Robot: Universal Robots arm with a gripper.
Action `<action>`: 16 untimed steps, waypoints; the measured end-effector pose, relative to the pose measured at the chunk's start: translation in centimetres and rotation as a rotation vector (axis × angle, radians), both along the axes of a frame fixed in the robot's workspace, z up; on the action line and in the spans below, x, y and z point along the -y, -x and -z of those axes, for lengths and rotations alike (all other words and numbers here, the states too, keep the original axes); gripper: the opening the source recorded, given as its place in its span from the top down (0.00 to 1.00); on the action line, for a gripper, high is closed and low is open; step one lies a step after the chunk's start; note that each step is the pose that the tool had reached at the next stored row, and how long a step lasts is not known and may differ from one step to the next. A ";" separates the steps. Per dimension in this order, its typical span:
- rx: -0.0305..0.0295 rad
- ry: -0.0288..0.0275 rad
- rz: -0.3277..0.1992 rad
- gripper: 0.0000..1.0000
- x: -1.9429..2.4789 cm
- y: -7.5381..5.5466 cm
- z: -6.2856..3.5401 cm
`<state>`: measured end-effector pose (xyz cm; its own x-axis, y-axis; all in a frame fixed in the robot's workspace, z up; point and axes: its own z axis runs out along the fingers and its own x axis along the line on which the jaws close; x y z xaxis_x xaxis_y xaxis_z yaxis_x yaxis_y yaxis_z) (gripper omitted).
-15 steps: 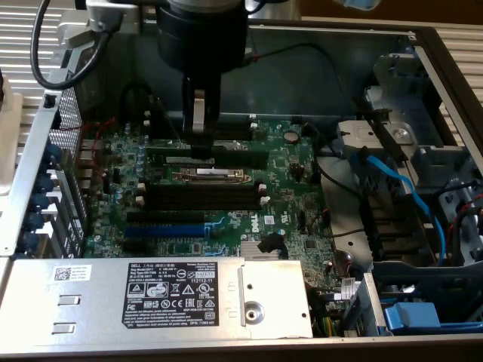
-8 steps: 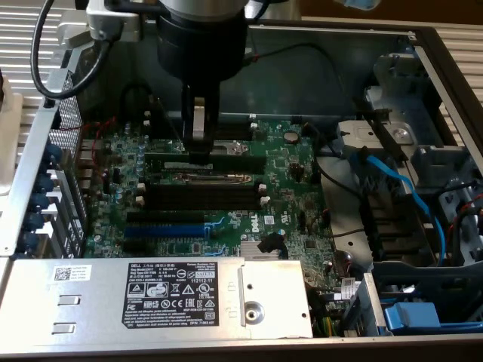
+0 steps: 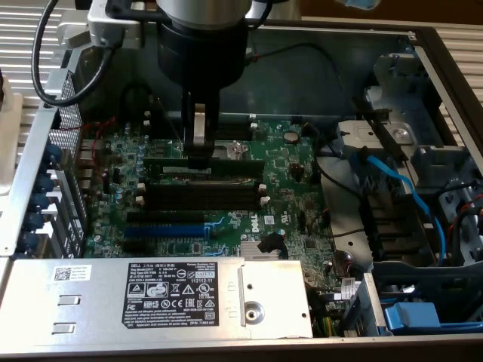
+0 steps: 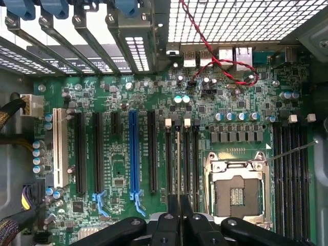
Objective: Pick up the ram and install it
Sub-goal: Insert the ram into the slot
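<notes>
one gripper (image 4: 179, 206) sits nearest my wrist camera, its jaws closed on the ram (image 4: 178, 164) and pinching it at about mid-length. the ram hangs directly below the fingertips, edge-on. its long axis runs parallel to the black memory slots (image 4: 187, 159) and is lined up over one of them, with its far end near the white end clips (image 4: 168, 123). in the exterior view the ram (image 3: 234, 161) lies level, running from the exterior view's left to its right, and the gripper (image 3: 198, 154) is straight above it. i cannot tell whether its lower edge touches the slot. farther out on the motherboard (image 3: 290, 170), the blue expansion slot (image 4: 133, 154) lies well apart.
</notes>
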<state>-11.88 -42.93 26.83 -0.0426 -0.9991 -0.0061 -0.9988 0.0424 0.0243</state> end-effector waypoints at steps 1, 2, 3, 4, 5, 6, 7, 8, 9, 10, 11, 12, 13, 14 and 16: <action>-0.0007 0.0001 -0.006 0.88 0.00 0.0 0.04; -0.0013 0.0002 -0.013 0.88 0.00 0.0 0.06; -0.0023 0.0001 -0.021 0.88 0.00 -0.1 0.09; -0.0030 0.0002 -0.026 0.88 0.00 -0.3 0.11; -0.0030 0.0001 -0.030 0.88 0.00 -0.3 0.14; -0.0030 0.0000 -0.031 0.88 0.01 -0.3 0.19; -0.0031 0.0001 -0.031 0.88 0.02 -0.3 0.29; -0.0031 0.0001 -0.032 0.88 0.03 -0.3 0.39; -0.0030 0.0001 -0.032 0.88 0.04 -0.3 0.50; -0.0031 0.0001 -0.032 0.88 0.06 -0.3 0.60; -0.0031 0.0002 -0.032 0.88 0.11 -0.3 0.71; -0.0031 0.0002 -0.032 0.88 0.13 -0.3 0.82; -0.0030 0.0001 -0.032 0.88 0.14 -0.3 0.91; -0.0032 0.0003 -0.032 0.88 0.20 -0.3 0.98; -0.0032 0.0002 -0.034 0.88 0.41 -0.3 1.06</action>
<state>-11.56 -43.34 25.77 -0.0090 -0.9999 -0.0058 -0.9996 0.0088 0.0275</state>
